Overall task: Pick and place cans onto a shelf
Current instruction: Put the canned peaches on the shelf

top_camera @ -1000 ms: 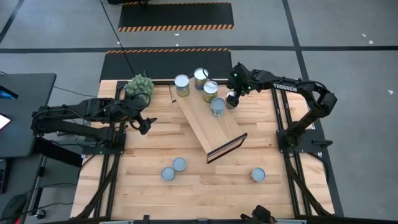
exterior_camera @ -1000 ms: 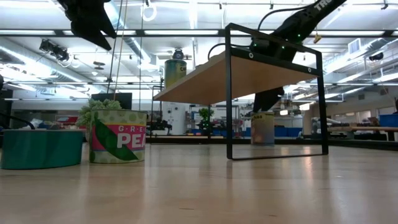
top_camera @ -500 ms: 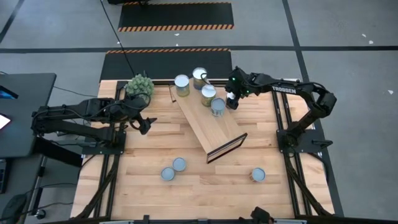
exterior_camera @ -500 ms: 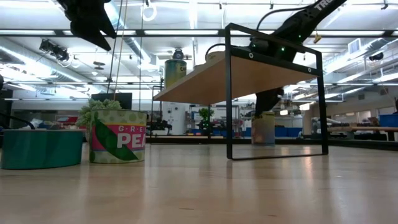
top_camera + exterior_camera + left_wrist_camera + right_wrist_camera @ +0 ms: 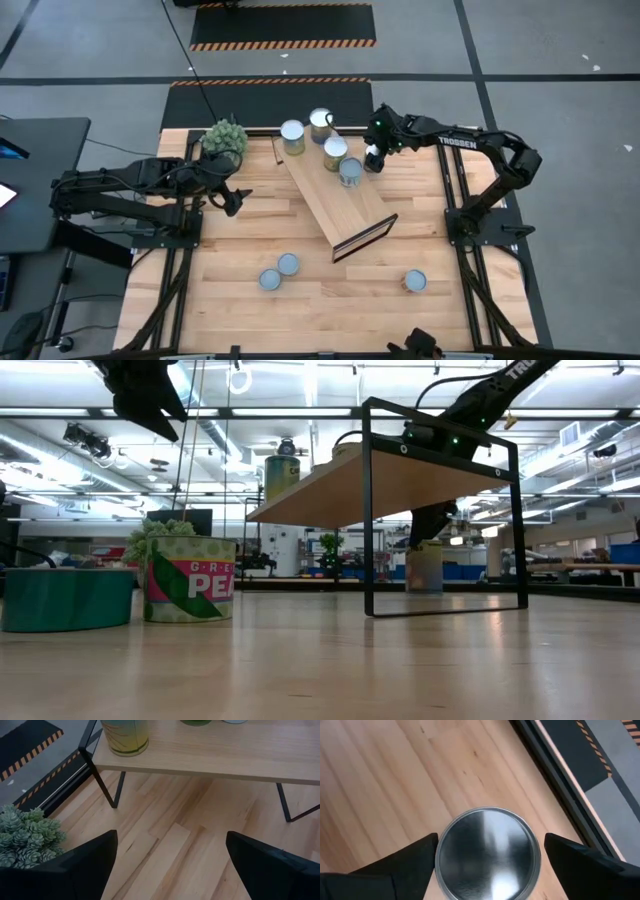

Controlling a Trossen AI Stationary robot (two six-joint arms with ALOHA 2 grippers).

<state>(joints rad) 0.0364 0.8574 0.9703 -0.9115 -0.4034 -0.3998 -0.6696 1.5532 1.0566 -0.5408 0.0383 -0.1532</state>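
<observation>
Green spiky plant ball [image 5: 225, 136] at table's [image 5: 250, 230] far left corner; black mat with orange-striped edges [image 5: 283, 26] on grey floor beyond.

This is a robotics lab or workshop hall. The wooden table [image 5: 300, 300] stands on a grey concrete floor [image 5: 560, 60], with black mats edged in orange-and-black hazard stripes [image 5: 282, 43] just behind it. Beyond the table, the low view shows a large open room with rows of ceiling strip lights [image 5: 300, 412], exposed ducts, blue cabinets [image 5: 470, 571] and benches.
</observation>
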